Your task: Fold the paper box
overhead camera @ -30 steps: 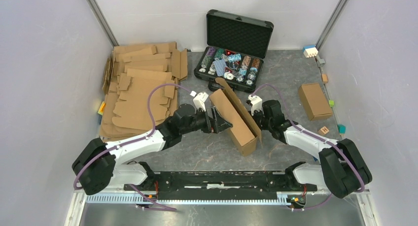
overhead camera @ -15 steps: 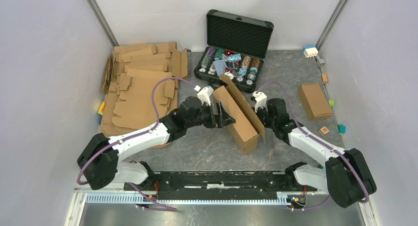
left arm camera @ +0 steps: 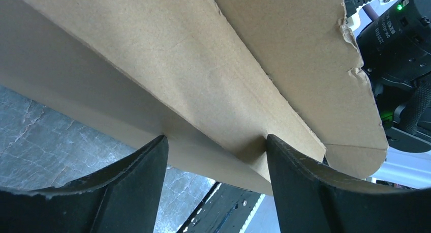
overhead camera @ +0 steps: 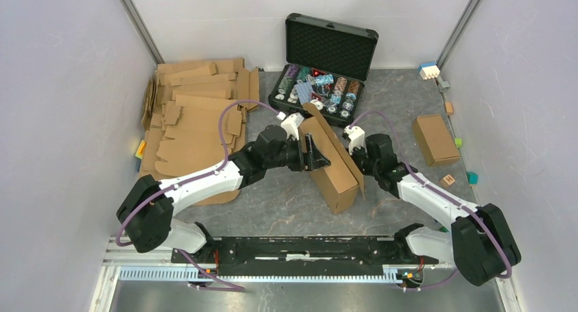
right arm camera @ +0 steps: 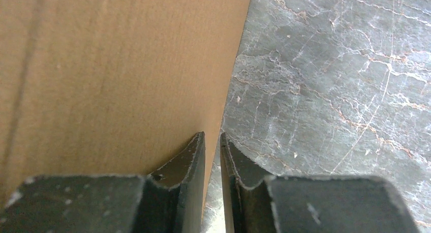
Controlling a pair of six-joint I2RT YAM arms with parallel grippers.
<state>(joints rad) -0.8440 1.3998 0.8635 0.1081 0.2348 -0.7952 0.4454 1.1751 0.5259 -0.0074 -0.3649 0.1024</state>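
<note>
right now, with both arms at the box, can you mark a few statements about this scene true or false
1. The black case stands open. True.
2. The right hand pinches an edge of the paper box. True.
3. The left hand is shut tight. False: its fingers stand wide apart against the paper box's wall.
4. The smaller brown box sits on the stack of flat cardboard sheets. False: it sits on the table at the right, apart from the stack at the left.
5. The paper box lies flat as a sheet. False: its walls are raised, partly folded.
</note>
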